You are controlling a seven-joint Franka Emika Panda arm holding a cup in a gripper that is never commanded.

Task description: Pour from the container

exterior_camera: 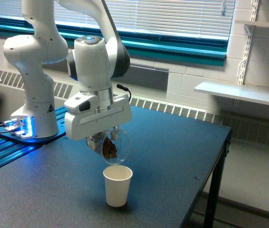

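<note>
In the exterior view my gripper (104, 138) is shut on the container (110, 147), a clear plastic cup with brown and tan bits inside. The container is tipped over, its mouth facing down and toward the exterior view's right, just above the rim of a white paper cup (117, 185). The paper cup stands upright on the dark table (172, 156). My fingers are mostly hidden behind the white gripper body. No bits show in the air between the two cups.
The arm's white base (33, 114) stands at the exterior view's left on a blue-lit rail. The table's edge runs down the exterior view's right side, with floor beyond. A wall shelf (241, 92) and a radiator lie behind.
</note>
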